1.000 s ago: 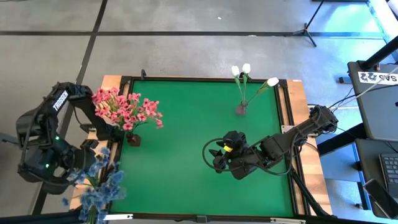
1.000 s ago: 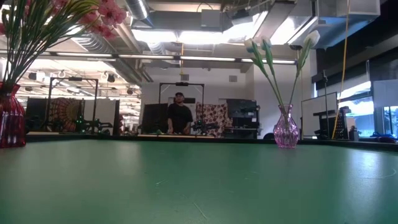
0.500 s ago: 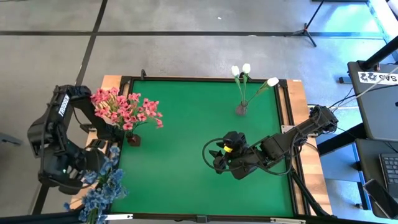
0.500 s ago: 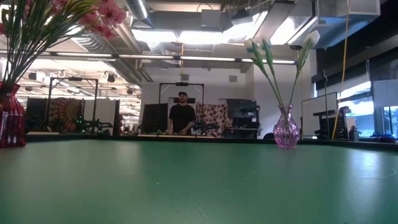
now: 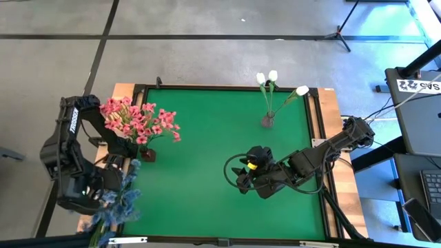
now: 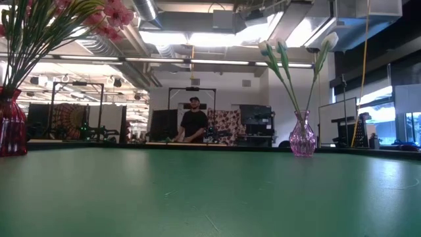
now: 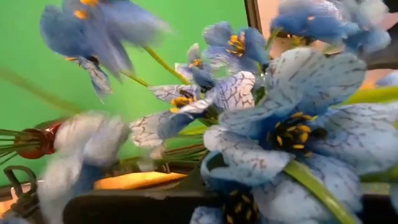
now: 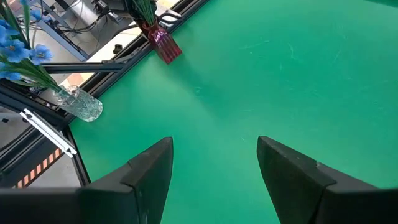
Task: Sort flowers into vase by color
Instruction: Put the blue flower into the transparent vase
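Observation:
Blue flowers (image 5: 116,207) bunch at the table's near left corner. In the right wrist view some of them (image 8: 18,43) stand in a clear glass vase (image 8: 79,104) on the table's left border. My left gripper (image 5: 102,194) points down into this bunch, and close blue blossoms (image 7: 292,130) fill its wrist view. Pink flowers (image 5: 138,120) stand in a red vase (image 5: 147,154) at the left. White buds (image 5: 273,79) stand in a pinkish glass vase (image 6: 302,135) at the far right. My right gripper (image 8: 214,142) hangs open over bare green mat. My left gripper is shut among the blue blossoms with a green stem (image 7: 311,186) running close past it. The blossoms hide its fingertips, so which part of the sprig it has cannot be told. It comes from above, pointing steeply down, with the blossoms standing above the fingers.
The green mat (image 5: 207,200) lies inside a black frame with wooden borders left and right. My right arm (image 5: 310,160) reaches in from the right edge to mid-table. A person stands in the room far behind the table (image 6: 193,125).
My left gripper has sunk and gone toward the table's right edge, closer to the mat. The blue blossoms have shifted with it and now bunch more narrowly.

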Tool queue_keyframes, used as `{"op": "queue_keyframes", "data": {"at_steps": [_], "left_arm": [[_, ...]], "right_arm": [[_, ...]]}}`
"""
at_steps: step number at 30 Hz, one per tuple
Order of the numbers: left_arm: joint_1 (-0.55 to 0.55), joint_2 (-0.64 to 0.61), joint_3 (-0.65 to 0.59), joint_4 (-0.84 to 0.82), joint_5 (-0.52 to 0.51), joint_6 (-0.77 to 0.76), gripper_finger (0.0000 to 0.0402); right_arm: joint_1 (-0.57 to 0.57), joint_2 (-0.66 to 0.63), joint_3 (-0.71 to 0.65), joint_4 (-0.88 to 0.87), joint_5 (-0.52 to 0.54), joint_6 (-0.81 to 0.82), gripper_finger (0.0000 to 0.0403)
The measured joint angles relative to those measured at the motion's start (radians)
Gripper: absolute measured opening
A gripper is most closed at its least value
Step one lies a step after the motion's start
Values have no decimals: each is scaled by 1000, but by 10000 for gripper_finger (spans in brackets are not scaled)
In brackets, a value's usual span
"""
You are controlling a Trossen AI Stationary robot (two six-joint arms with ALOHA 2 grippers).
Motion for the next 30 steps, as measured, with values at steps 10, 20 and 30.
{"op": "queue_keyframes", "data": {"at_steps": [10, 20, 30], "left_arm": [[-1, 0, -14, -1, -11, -36, 1], [-61, 2, -96, 32, 49, -163, 6], [-78, 6, -97, 163, 50, -215, 31]], "right_arm": [[0, 0, 0, 7, -5, 0, 232], [0, 0, 0, -11, 14, -32, 232], [0, 0, 0, -35, 55, -80, 232]]}}
